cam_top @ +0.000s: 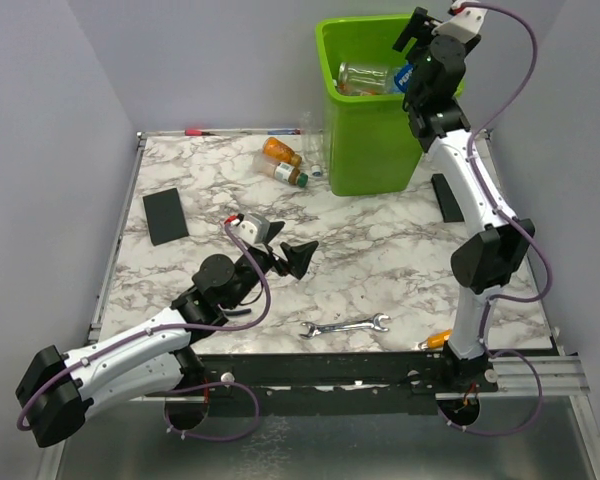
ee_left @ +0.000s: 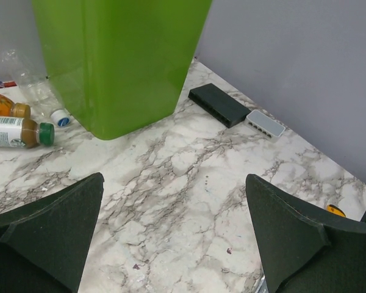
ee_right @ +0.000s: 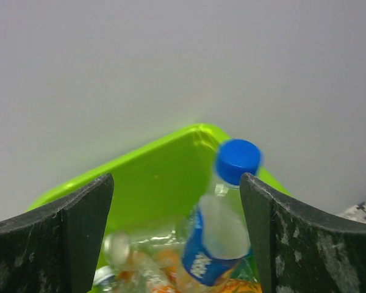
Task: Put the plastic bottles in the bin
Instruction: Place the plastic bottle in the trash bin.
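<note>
looking down on a white marbled bench [cam_top: 400,260], two arms bolted at its near edge. at the far side, right of centre, a tall lime-green bin [cam_top: 365,140], holding a wide clear bottle [cam_top: 364,77] among others too jumbled to count. high over the bin's right rim, the right pincer [cam_top: 420,35], jaws spread wide, gripping nothing. between them in the wrist view, touching neither finger, a blurred blue-capped bottle [ee_right: 215,241] with a blue label, tilted above the heap inside the bin. well above the middle of the bench, the left pincer [cam_top: 285,248], jaws fully apart and empty, pointed toward the bin. on the bench left of the bin, three bottles close together: an orange bottle [cam_top: 281,151], a green-capped bottle [cam_top: 289,173] with brownish contents, and a thin clear bottle [cam_top: 315,152] lying just beside the bin's wall. near the front edge, a silver wrench [cam_top: 345,326] and an orange screwdriver handle [cam_top: 435,340]. toward the left side, a flat black slab [cam_top: 165,216]; right of the bin, a black box [cam_top: 446,197].
</note>
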Controlling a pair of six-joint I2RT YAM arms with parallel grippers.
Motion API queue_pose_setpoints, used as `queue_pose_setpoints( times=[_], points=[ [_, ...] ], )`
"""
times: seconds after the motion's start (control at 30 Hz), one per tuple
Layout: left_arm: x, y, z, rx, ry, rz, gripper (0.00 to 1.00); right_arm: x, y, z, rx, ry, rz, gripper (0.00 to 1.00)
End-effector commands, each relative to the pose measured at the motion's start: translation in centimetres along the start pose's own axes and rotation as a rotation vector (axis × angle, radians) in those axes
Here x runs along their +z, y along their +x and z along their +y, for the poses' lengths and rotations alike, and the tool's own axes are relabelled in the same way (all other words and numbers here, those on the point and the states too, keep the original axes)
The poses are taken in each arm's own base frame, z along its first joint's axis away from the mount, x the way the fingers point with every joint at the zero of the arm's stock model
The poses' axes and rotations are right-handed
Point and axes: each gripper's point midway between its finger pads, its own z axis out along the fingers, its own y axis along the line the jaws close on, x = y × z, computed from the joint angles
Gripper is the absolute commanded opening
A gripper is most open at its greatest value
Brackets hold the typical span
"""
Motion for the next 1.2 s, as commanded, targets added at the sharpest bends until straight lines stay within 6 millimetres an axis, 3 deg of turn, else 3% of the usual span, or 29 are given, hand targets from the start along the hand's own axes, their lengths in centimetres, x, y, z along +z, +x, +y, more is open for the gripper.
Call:
queue_pose_setpoints(
  times=[0.0,0.13,0.27,0.5,0.7,0.87,1.17],
  points=[
    [-0.2,-1.0,-0.2,0.0,0.001,-0.022,0.99,-3.4,-10.7,2.1,0.149,-0.128,-0.116,0.88],
    [-0.3,-1.0,-0.2,-0.001,0.0,-0.023,0.99,-6.0,-14.9,2.4,0.194,-0.192,-0.149,0.87],
    [-0.4,-1.3,-0.5,-0.004,0.006,-0.029,0.99,-7.5,-15.3,0.2,0.169,-0.129,-0.146,0.87],
    [-0.5,-1.2,-0.1,0.002,-0.028,-0.022,0.99,-10.2,-12.0,-2.9,0.177,-0.087,-0.073,0.87],
    [-0.6,-0.9,0.0,0.021,-0.047,-0.008,0.99,-7.0,-7.0,-8.3,0.296,-0.011,0.096,0.85],
    [-0.6,-0.8,0.0,0.032,-0.056,-0.005,0.99,-6.2,-3.4,-8.9,0.302,-0.013,0.171,0.83],
    [-0.5,-0.6,0.0,0.038,-0.053,0.007,0.99,-5.4,0.3,-8.8,0.317,-0.027,0.239,0.76]
  ],
)
